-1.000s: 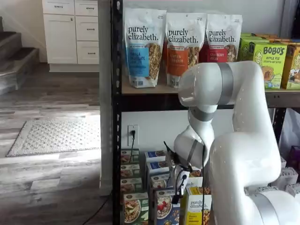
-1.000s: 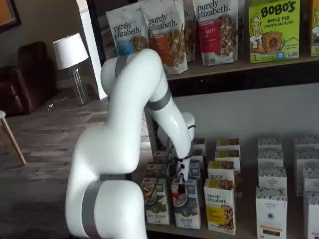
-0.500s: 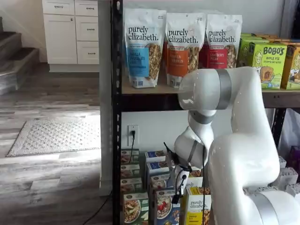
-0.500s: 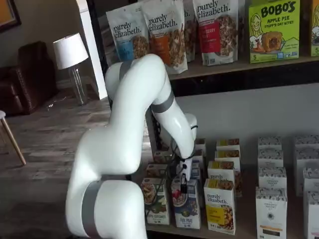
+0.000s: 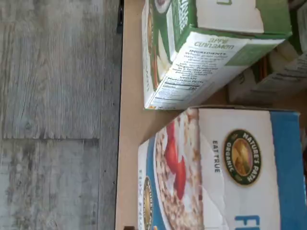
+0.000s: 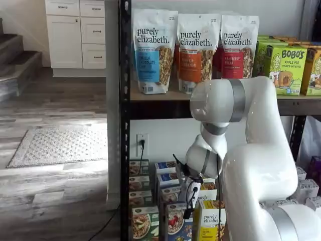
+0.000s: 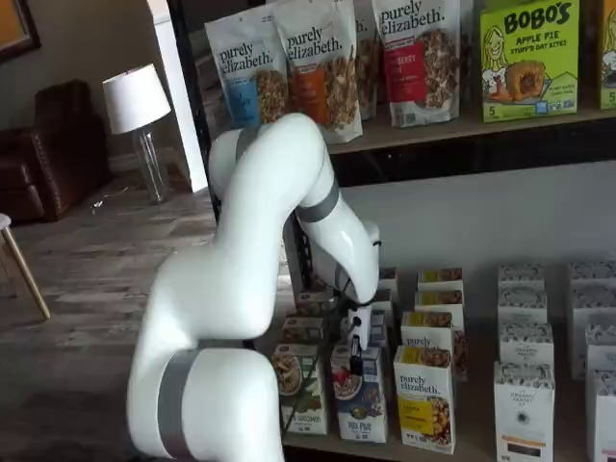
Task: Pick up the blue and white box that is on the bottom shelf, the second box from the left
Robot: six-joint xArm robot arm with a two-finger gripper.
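Note:
The blue and white box (image 7: 359, 402) stands at the front of the bottom shelf (image 7: 478, 423), with a cereal bowl and red berries on its face. It also shows in a shelf view (image 6: 175, 224). In the wrist view it fills the near field (image 5: 230, 167) on the tan shelf board (image 5: 128, 96). My gripper (image 7: 354, 354) hangs just above the box's top, and shows in both shelf views (image 6: 189, 199). Only dark fingers show, side-on, with no plain gap. No box is in them.
A green-and-white carton (image 7: 300, 387) stands beside the blue box, close by in the wrist view (image 5: 201, 52). A yellow-and-white purely elizabeth carton (image 7: 424, 399) stands on its other side. More cartons stand in rows behind. A black rack post (image 6: 124, 125) is close. Granola bags (image 6: 153, 50) fill the tier above.
The arm's elbow has leaned further toward the rack. The gripper has shifted slightly over the blue box's top. No box has moved.

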